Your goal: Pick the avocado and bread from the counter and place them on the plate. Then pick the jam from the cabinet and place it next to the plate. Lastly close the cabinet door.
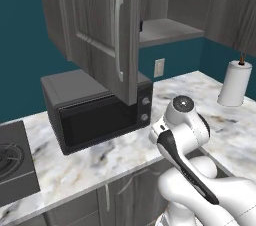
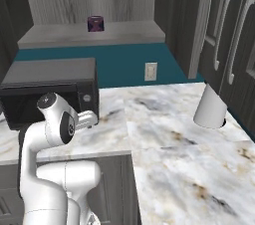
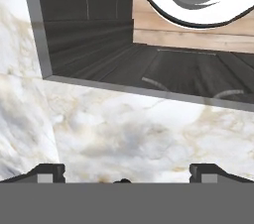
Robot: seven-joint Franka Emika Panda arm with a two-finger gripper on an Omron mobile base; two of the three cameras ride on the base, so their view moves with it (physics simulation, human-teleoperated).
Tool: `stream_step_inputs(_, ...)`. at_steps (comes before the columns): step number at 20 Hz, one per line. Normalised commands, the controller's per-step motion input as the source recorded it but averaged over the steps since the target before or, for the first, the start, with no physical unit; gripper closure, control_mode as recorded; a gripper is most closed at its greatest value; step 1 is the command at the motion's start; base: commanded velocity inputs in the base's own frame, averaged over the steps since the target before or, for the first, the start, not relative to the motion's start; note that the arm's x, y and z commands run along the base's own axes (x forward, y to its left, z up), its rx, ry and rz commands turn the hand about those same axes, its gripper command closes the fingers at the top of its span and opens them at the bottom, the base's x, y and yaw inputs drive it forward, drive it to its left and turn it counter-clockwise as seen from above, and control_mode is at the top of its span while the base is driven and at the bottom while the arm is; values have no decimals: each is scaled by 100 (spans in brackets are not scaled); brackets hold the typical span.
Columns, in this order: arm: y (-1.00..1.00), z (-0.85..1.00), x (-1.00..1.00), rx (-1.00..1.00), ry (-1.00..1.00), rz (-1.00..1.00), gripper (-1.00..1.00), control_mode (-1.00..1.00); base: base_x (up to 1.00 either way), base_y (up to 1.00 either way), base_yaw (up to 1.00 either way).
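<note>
- Jaws spread wide, empty, at the hand view's bottom, over the marble bench [image 3: 124, 129].
- Jam [image 2: 95, 23] on the cabinet [image 2: 89, 34] shelf, upper left of right base view.
- Cabinet door [image 1: 102, 30] stands open above the microwave [image 1: 95, 110].

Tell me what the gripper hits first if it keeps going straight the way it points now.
Probably the marble counter: the open gripper faces it with nothing between in the hand view. Depth is unclear.

Rendered domestic kitchen: white-and-grey veined marble counter [image 1: 100, 162] carried a black boxy microwave [image 1: 95, 115]; dark grey wood-grain wall cabinet [image 2: 89, 0] hung above; black stove top [image 1: 15, 162], white paper-towel roll [image 1: 235, 84], wall socket [image 2: 150, 71] were present.
</note>
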Motion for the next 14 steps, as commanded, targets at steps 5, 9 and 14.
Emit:
stream_step_inputs(5, -11, 0, -2, 0, -3, 1, -100, -100, 0, 0, 0)
stream_step_inputs(9, -29, 38, -13, 2, -16, 0, -100, -100, 0, 0, 0)
stream_step_inputs(14, -43, 59, -9, 6, -18, -1, -100, -100, 0, 0, 0)
